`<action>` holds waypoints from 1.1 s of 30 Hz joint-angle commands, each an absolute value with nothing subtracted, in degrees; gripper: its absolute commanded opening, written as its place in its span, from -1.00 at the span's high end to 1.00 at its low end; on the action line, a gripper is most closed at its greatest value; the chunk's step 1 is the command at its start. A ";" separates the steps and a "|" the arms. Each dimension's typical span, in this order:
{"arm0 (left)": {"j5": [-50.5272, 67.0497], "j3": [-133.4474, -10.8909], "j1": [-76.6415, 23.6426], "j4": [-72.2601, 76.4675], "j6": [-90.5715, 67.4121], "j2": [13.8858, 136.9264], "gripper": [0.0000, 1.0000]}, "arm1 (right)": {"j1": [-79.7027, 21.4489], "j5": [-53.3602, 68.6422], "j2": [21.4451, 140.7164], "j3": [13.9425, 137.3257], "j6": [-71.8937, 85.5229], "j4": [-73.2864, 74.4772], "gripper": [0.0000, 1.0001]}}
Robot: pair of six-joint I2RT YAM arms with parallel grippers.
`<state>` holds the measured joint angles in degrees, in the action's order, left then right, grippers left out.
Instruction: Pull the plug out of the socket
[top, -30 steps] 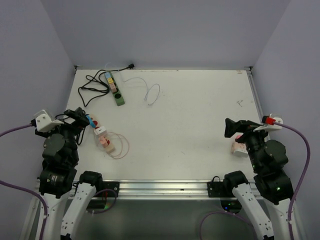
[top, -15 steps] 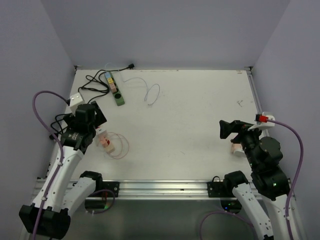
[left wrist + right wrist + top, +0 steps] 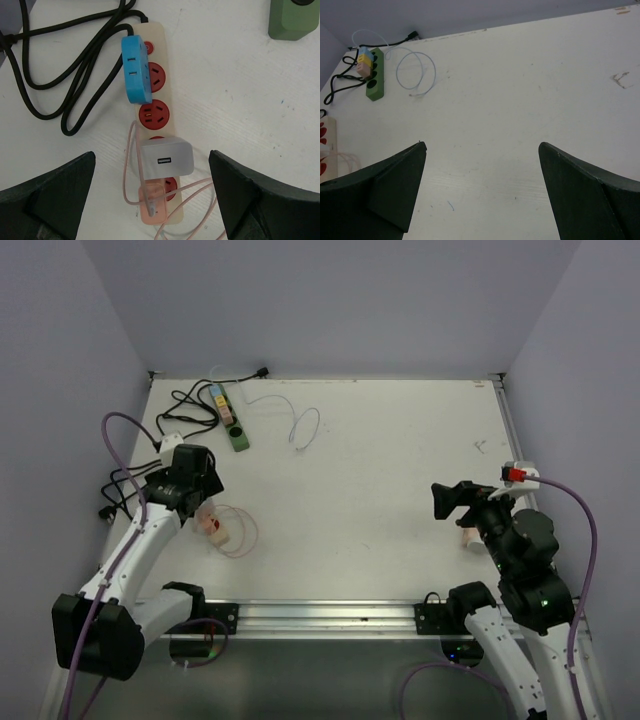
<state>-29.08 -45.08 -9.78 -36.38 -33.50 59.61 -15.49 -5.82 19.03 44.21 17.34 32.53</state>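
The white counter (image 3: 380, 470) fills the top view. The left gripper (image 3: 151, 153) hangs spread wide above the cream power strip (image 3: 150, 114) at the middle left of that view, touching nothing. The right gripper (image 3: 481, 144), also spread wide and empty, hovers over bare counter at the right. Plugged into the strip are a blue adapter (image 3: 135, 67) near its upper end, a grey USB charger (image 3: 166, 158) lower down, and a pink plug (image 3: 151, 207) at the bottom.

green power strip (image 3: 238, 437) | rear left | white cable (image 3: 318, 420) looped beside it
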 commanded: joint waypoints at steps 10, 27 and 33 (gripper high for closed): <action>-24.35 -41.93 -9.40 -35.34 -36.30 65.13 -0.95 | -15.64 -2.02 21.53 46.41 17.58 30.67 -0.97; -23.91 -42.80 -9.40 -35.25 -35.95 69.79 -0.44 | -15.64 -0.97 20.92 44.65 17.40 29.44 -0.96; -22.60 -43.33 -9.40 -34.54 -34.19 68.91 -0.19 | -15.64 -0.62 19.78 43.95 17.40 29.36 -0.96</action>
